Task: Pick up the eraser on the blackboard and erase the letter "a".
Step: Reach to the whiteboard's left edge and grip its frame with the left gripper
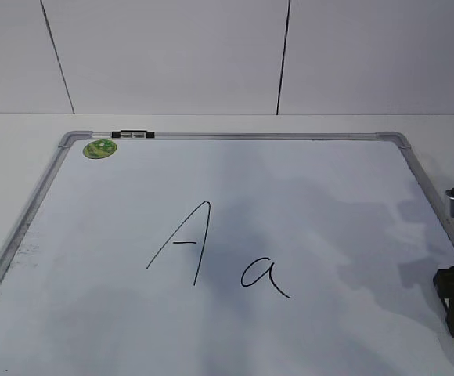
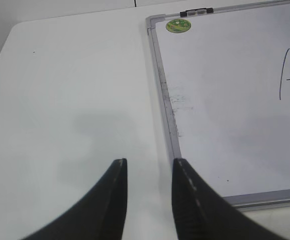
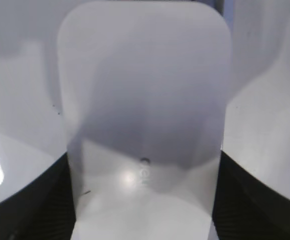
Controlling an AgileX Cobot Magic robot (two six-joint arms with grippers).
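Bench (image 2: 70,90) surface, bare and white, lies under the left pincer (image 2: 150,172), which hangs just off the blackboard's (image 1: 235,139) left frame edge with its jaws narrowly parted and nothing between them. Near the board's far-left corner sits a round green sticker (image 1: 99,148), with a small dark clip (image 1: 132,135) on the frame beside it. Toward the middle stands the capital "A" (image 1: 184,243), and just to its right the letter "a" (image 1: 264,276), intact and untouched. At the board's right edge the right pincer (image 3: 145,200) straddles the eraser (image 3: 145,100): in the right wrist view the white block fills the gap between the two dark fingers (image 3: 30,200), which stand wide and close beside its long sides. Whether they already press it I cannot tell. The step in hand looks like the pickup. Next, I judge, the jaws must clamp firmly, lift, carry the eraser leftward and wipe only the small "a", sparing the capital.
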